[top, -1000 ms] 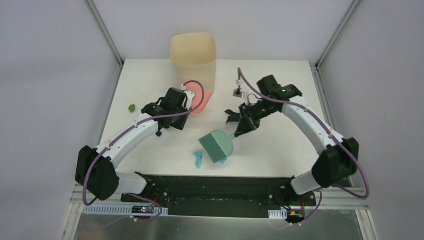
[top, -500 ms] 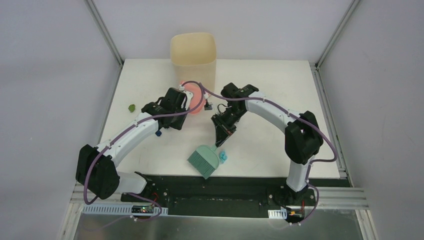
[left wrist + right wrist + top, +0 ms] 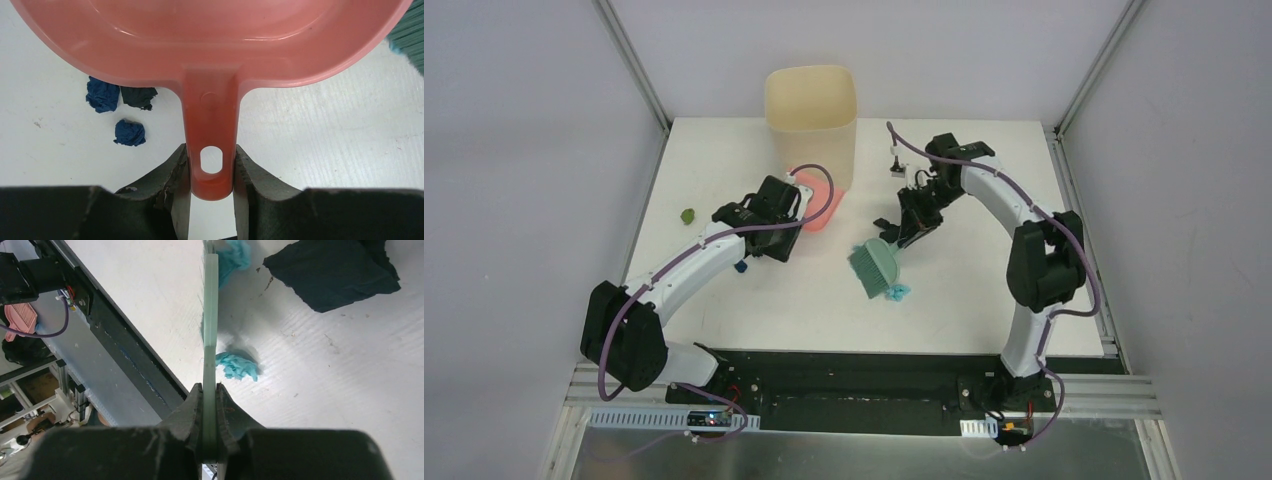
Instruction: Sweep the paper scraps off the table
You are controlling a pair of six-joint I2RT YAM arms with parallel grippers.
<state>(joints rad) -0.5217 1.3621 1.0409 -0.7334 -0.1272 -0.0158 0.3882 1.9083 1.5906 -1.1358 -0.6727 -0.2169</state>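
left hand (image 3: 211,172) grips the glossy pink dustpan (image 3: 210,50); right hand (image 3: 210,392) pinches the thin teal brush (image 3: 210,315) near crumpled paper scraps (image 3: 238,366).

Left pincer (image 3: 211,152) and right pincer (image 3: 210,389) both clamped.

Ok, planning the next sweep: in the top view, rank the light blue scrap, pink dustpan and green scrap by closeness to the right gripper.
1. light blue scrap, beside the brush
2. pink dustpan, to the left
3. green scrap, far left
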